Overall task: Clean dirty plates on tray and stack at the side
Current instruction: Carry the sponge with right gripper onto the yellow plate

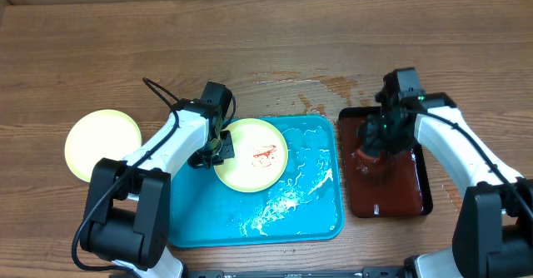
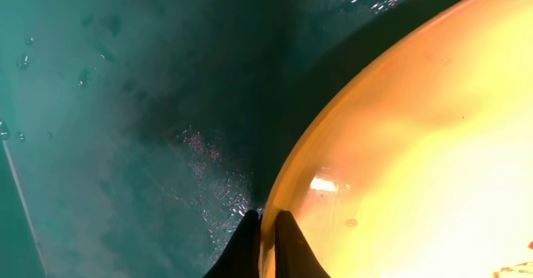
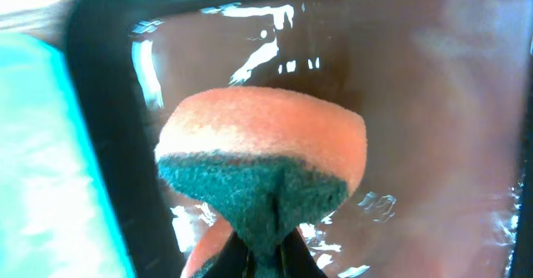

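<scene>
A pale yellow plate [image 1: 254, 155] with a red smear lies on the wet turquoise tray [image 1: 308, 220]. My left gripper [image 1: 215, 147] is shut on that plate's left rim; in the left wrist view the two black fingers [image 2: 243, 249] pinch the yellow rim [image 2: 287, 182]. A second pale yellow plate [image 1: 102, 143] rests on the table left of the tray. My right gripper [image 1: 376, 136] hangs over the dark red-brown tray [image 1: 416, 196], shut on an orange sponge with a green scouring side [image 3: 262, 157].
The dark red-brown tray [image 3: 433, 86] with its black rim holds a film of water. Water is spilled on the wooden table [image 1: 333, 85] behind the trays. Foam and droplets cover the turquoise tray's floor [image 2: 125, 103].
</scene>
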Robot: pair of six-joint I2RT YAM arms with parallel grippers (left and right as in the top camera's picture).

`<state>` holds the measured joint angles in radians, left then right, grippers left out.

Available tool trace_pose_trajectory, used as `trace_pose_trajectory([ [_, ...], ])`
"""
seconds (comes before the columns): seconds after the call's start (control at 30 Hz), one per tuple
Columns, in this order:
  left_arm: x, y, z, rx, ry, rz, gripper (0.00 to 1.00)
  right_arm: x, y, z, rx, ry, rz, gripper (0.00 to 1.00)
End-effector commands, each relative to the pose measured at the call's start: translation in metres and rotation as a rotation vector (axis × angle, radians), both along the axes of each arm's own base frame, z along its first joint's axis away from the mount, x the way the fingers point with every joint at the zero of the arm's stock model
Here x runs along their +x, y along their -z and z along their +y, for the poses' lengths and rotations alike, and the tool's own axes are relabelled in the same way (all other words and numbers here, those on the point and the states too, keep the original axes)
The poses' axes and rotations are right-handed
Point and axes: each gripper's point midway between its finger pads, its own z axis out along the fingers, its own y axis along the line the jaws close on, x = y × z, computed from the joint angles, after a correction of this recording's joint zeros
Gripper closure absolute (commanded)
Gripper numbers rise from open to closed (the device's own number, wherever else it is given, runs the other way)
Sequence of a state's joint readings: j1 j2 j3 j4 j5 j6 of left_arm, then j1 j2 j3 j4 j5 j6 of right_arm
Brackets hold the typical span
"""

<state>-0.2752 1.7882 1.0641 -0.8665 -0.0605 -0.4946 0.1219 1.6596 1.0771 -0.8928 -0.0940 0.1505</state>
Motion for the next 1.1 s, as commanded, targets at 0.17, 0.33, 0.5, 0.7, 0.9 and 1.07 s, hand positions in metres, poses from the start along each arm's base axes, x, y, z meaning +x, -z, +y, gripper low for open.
trace_pose_trajectory([
  [0.17,-0.008,0.013,-0.001,0.005,0.007,0.050,0.96,-0.030,-0.012,0.007,0.063,0.118,0.157,0.96],
  [0.33,-0.008,0.013,-0.001,0.005,0.008,0.051,0.96,-0.041,-0.001,0.003,0.036,0.141,0.202,0.96],
  [0.5,-0.008,0.013,-0.002,0.004,0.008,0.051,0.96,-0.046,0.030,0.000,0.014,0.144,0.241,0.96],
  [0.7,-0.008,0.013,-0.007,-0.024,0.045,0.052,0.96,-0.042,0.053,0.002,0.025,0.143,0.256,0.96],
  [0.9,-0.010,0.013,-0.015,-0.023,0.074,0.053,0.96,-0.030,0.039,0.004,0.032,0.134,0.209,0.96],
  [1.07,-0.014,0.012,-0.026,-0.014,0.099,0.051,0.96,-0.016,0.009,0.005,0.042,0.133,0.156,0.96],
])
